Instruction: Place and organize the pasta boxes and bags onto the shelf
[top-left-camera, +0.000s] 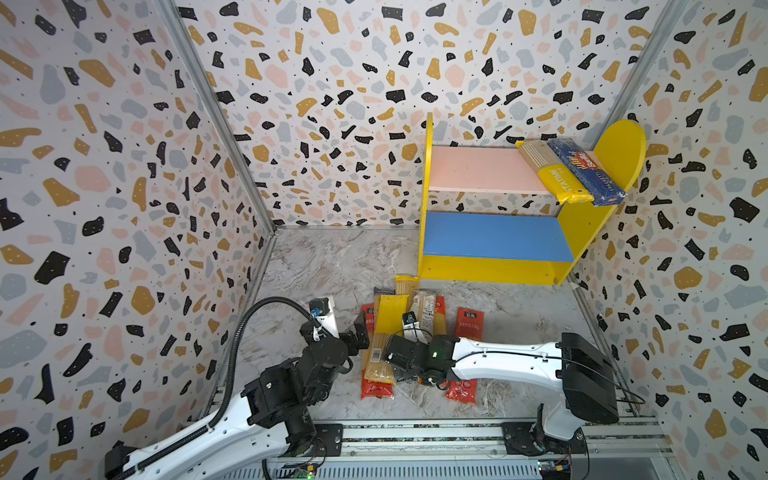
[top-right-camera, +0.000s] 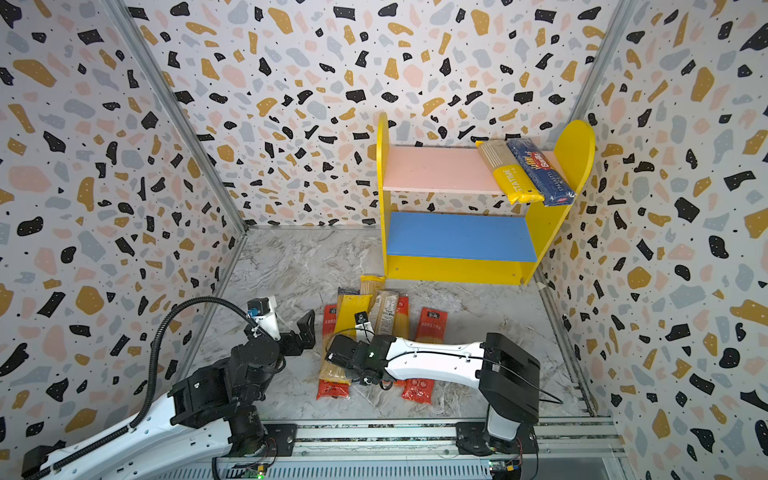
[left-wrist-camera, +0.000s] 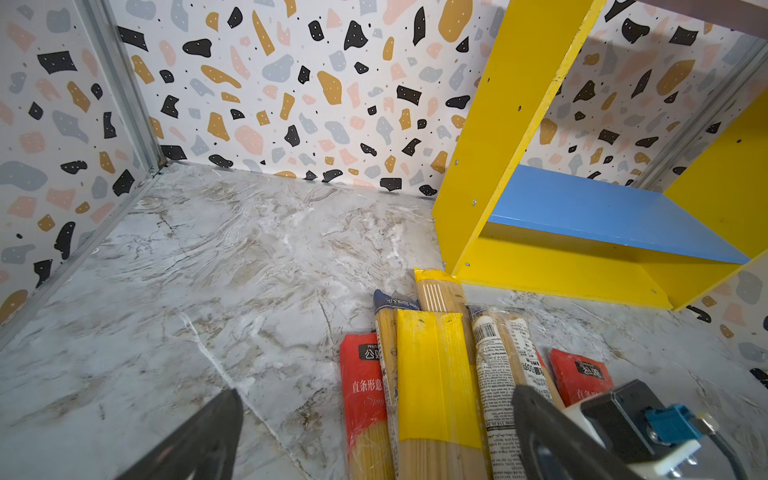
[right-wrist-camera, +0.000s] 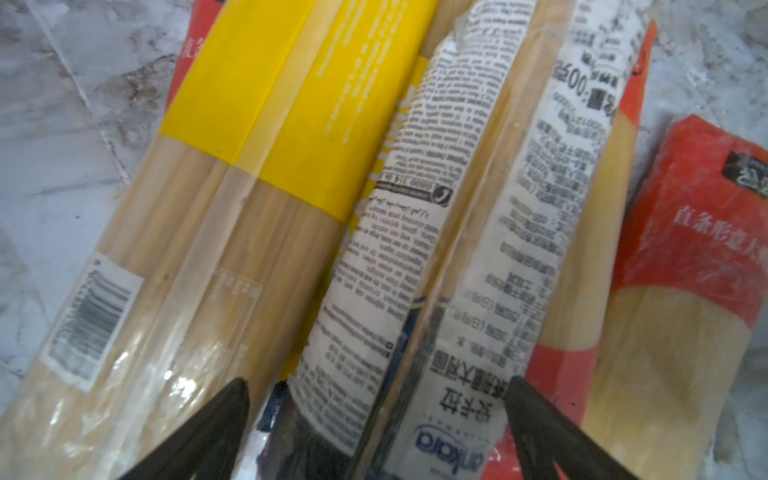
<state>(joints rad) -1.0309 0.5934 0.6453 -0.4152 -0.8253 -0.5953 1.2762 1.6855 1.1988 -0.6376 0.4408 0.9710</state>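
Red pack (top-left-camera: 468, 325) half beneath white arm (top-left-camera: 509, 360)

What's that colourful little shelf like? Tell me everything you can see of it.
The shelf looks like painted wood: two yellow round-topped side panels, a pink upper board, a blue lower board, a yellow base. It stands upright on the marbled floor by the back wall. A yellow pack and a dark blue pack lie on the pink board's right end, overhanging its front edge.
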